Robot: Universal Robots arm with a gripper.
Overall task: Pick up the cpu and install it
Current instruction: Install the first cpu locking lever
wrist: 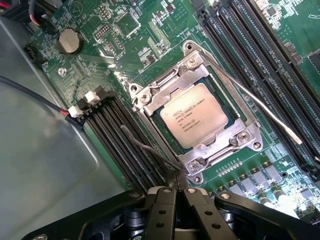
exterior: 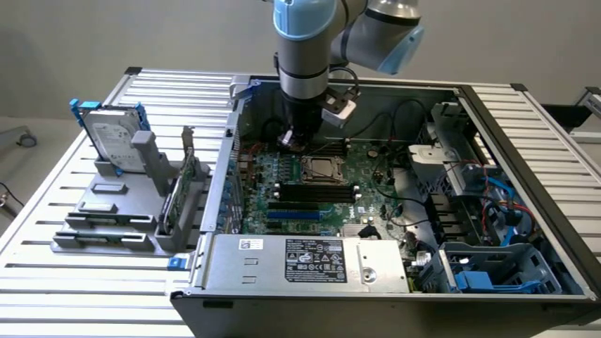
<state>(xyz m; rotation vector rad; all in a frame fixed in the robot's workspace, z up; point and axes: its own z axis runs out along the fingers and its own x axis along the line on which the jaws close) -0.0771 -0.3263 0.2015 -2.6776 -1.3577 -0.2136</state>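
The cpu (wrist: 198, 115), a small square chip with a silvery printed top, lies flat inside the metal socket frame (wrist: 150, 95) on the green motherboard (wrist: 135, 30). In the exterior view the cpu (exterior: 322, 169) sits mid-board inside the open computer case. My gripper (wrist: 176, 189) hovers just off one corner of the socket, its black fingers (wrist: 162, 210) pressed together with nothing between them. In the exterior view the gripper (exterior: 295, 141) hangs over the board, just beyond the socket. A thin socket lever (wrist: 260, 105) runs along one side of the frame.
Black memory slots (wrist: 125, 145) flank the socket on both sides. A dark cable (wrist: 30, 90) crosses the grey case wall. A hard drive (exterior: 112, 141) stands in a grey holder at the exterior view's left. The power supply (exterior: 310, 260) and a blue caddy (exterior: 488, 271) fill the case front.
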